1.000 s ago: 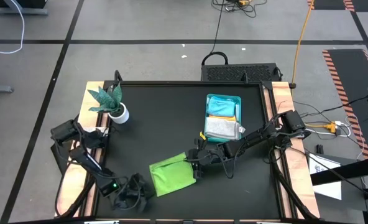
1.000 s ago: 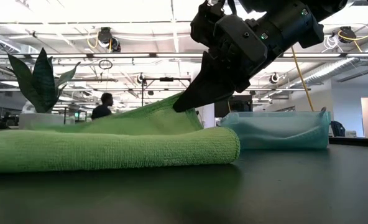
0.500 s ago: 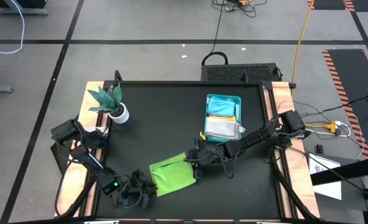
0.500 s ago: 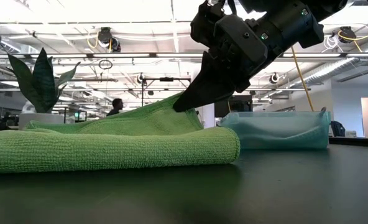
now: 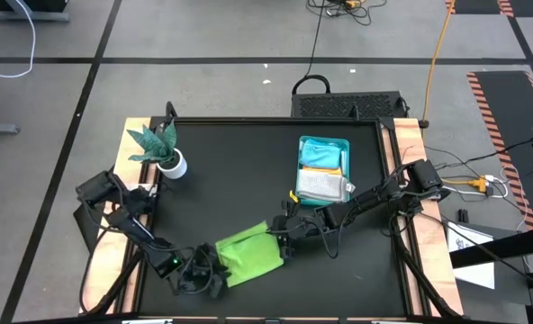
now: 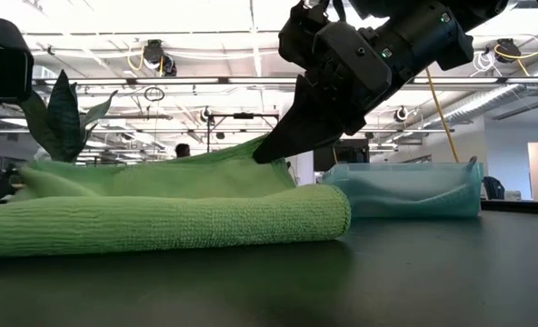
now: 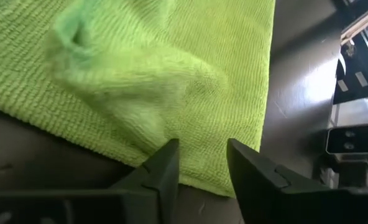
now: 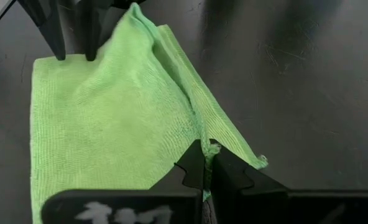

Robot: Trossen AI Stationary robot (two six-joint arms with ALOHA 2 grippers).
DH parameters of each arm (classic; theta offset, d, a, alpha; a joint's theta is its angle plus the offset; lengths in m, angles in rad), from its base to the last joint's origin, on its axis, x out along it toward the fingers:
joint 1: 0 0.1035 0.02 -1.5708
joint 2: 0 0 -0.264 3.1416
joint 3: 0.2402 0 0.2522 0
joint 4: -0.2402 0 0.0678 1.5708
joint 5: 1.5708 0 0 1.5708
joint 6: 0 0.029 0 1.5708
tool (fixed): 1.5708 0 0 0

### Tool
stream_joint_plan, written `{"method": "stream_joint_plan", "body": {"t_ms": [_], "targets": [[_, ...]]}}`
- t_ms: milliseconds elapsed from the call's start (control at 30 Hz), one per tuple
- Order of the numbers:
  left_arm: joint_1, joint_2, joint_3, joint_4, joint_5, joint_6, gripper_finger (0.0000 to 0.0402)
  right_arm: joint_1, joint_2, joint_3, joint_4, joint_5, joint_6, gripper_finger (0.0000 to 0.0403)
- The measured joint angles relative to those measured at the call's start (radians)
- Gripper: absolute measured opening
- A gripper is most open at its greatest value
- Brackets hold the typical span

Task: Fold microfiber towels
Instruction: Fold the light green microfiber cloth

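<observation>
Two tools meet at my green towel [image 5: 248,256], lying folded on the surface [image 5: 239,171] near its front edge. My right tool [image 8: 205,163] pinches its edge; my left tool [image 7: 199,163] hovers parted over the opposite edge.

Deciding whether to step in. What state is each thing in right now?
Lime green towel: folded, one edge lifted.
Right tool: shut on the lime green towel.
Left tool: open, at the towel's edge.
Teal tray: holds folded towels.
Plant: upright.
</observation>
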Motion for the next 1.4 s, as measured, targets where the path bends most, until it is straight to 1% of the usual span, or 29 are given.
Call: {"method": "stream_joint_plan", "body": {"t_ms": [200,400,567,700,833,967,1133,1200,1267,1400], "targets": [[-0.034,0.000,0.000,0.000,0.017,-0.026,0.0087,0.000,0.000,0.000,0.000,-0.001,-0.003,0.0004],[-0.046,0.000,0.000,0.000,0.018,-0.027,0.0047,0.000,0.006,0.000,0.008,-0.012,-0.028,0.0004],[-0.054,-0.028,0.000,0.013,0.021,-0.004,0.0021,0.000,0.067,0.000,0.143,-0.073,-0.066,0.0004],[-0.079,-0.087,0.000,0.007,-0.011,0.047,0.0004,-0.002,0.098,0.000,0.200,-0.079,-0.095,0.0004],[-0.103,-0.156,0.000,-0.033,-0.069,0.111,0.0011,-0.002,0.097,0.000,0.225,-0.079,-0.101,0.0004],[-0.121,-0.209,0.000,-0.172,-0.148,0.143,0.0015,-0.004,0.097,0.000,0.238,-0.079,-0.105,0.0004],[-0.118,-0.205,0.000,-0.309,-0.163,0.185,0.0014,-0.004,0.097,0.000,0.234,-0.079,-0.105,0.0004],[-0.107,-0.199,0.000,-0.356,-0.153,0.188,0.0029,-0.004,0.097,0.000,0.233,-0.079,-0.105,0.0004],[-0.092,-0.199,0.000,-0.390,-0.148,0.186,0.0055,-0.004,0.097,0.000,0.233,-0.079,-0.105,0.0004],[-0.057,-0.199,0.000,-0.397,-0.156,0.242,0.0106,-0.004,0.097,0.000,0.233,-0.079,-0.105,0.0004]]}}
